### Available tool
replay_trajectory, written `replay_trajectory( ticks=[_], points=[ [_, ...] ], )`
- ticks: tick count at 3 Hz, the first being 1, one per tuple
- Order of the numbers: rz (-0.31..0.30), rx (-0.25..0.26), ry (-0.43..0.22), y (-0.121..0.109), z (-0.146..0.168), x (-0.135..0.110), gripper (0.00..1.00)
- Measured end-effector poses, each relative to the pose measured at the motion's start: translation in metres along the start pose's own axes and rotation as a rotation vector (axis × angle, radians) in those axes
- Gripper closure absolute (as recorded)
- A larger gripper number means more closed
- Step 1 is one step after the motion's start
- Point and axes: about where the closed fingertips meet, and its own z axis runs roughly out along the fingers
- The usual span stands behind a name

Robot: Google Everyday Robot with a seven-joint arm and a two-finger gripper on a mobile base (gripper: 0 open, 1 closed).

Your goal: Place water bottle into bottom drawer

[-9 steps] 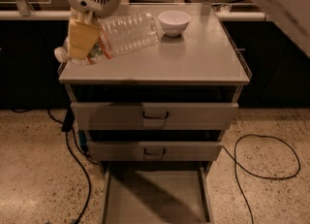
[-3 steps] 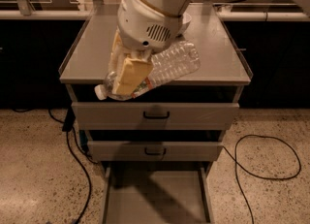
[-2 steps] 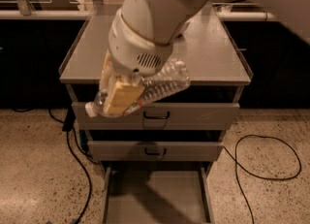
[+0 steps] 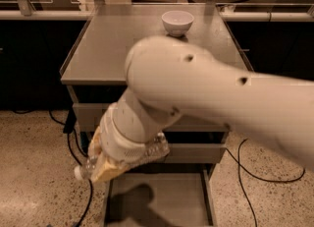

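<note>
**Mid-carry: water bottle (image 4: 152, 151) in the air over the open bottom drawer (image 4: 176, 191), not yet released**

Held off every surface, lying nearly on its side. White cap to the left and slightly down, clear ribbed body poking out to the right of the gripper (image 4: 105, 167). Hangs in front of the cabinet, about level with the middle drawer front (image 4: 196, 153), above the left front part of the pulled-out tray. Cap end possibly past the tray's left wall; cannot tell from this angle. Clearly apart from the tray floor, with a dark shadow on that floor below.

Pinched around the mid-section by yellowish fingers (image 4: 112, 171), pressed onto the bottle from both sides. Label band mostly hidden under them.

Done, judging by the layout:
- drawer pulled out, flat floor exposed
- bottle grasped and off the cabinet top (image 4: 113, 49)
- bottle down near drawer level

Left to do, as a judgement:
- shift a little right and inward, so the whole bottle sits over the tray
- lower to the floor
- spread the fingers
- pull the gripper clear

Roughly two thirds through.

Further out:
- White bowl (image 4: 177, 22) at the back of the cabinet top, well apart from the bottle.
- Top drawer front (image 4: 87, 115) visible at left, apparently closed.
- Thick cream arm (image 4: 221, 88) across centre and right, hiding most of the cabinet front and both handles.
- Black cables (image 4: 274, 174) on the speckled floor beside the cabinet.
</note>
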Motion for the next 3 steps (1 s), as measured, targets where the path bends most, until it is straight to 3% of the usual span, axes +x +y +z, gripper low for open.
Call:
replay_trajectory(
  ticks=[2,3],
  points=[
    [0.151,-0.118,0.130,0.065,0.153,0.104,1.00],
    [0.210,-0.114,0.169,0.086,0.206,0.148,1.00]
  ],
)
